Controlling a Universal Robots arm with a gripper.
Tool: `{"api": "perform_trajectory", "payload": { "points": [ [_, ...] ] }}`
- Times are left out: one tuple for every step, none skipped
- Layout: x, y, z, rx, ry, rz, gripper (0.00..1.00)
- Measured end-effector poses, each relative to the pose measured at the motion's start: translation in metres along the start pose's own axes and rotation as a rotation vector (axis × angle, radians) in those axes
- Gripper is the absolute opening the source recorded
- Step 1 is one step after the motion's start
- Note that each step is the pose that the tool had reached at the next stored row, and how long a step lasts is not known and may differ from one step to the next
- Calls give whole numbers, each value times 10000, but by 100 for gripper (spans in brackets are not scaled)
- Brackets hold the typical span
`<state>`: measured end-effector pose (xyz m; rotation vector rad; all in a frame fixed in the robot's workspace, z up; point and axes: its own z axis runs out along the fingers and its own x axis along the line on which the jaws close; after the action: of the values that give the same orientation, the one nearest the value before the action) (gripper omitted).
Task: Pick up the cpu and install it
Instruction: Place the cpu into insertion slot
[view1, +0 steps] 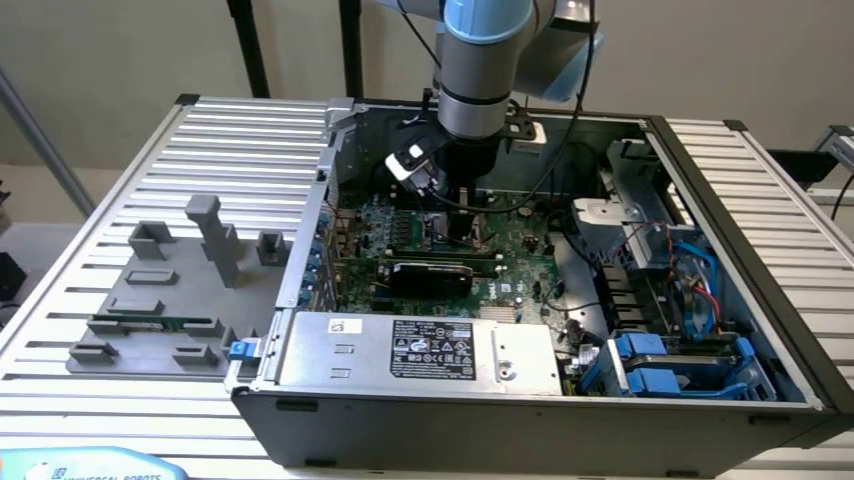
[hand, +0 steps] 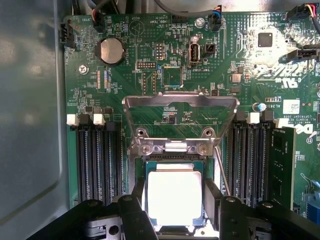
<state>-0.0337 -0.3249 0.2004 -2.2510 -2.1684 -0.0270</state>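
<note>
The cpu (hand: 174, 194), a square chip with a bright silvery top and a greenish rim, sits between my two dark fingers (hand: 136, 212) in the wrist view. My gripper (hand: 175, 207) is shut on its two opposite edges. The chip hangs right over the socket (hand: 172, 150) of the green board (hand: 130, 100), and I cannot tell whether it rests in it. The socket's metal load plate (hand: 180, 102) is flipped up and open, with the lever (hand: 223, 172) beside it. In the exterior view my gripper (view1: 461, 222) reaches down inside the computer case (view1: 534, 410).
Memory slots (hand: 97, 160) flank the socket, and a memory stick (hand: 282, 165) stands in one. A power supply (view1: 414, 348) and drive bays with blue clips (view1: 667, 370) fill the case's near side. A grey tray with plastic blocks (view1: 160, 300) lies on the slatted table at the exterior view's left.
</note>
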Motion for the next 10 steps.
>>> {"api": "perform_trajectory", "payload": {
  "points": [
    [0,0,1,-11,2,3,55],
    [1,0,1,-23,4,3,55],
    [1,0,2,-36,6,2,55],
    [1,0,3,-48,7,3,55],
    [1,-1,3,-61,8,2,55],
    [1,-3,2,-74,7,4,55],
    [0,-5,2,-83,6,3,55],
    [0,-7,2,-92,4,2,55],
    [0,-10,2,-101,0,2,55],
    [0,-13,1,-108,-12,2,55]
  ]
}}
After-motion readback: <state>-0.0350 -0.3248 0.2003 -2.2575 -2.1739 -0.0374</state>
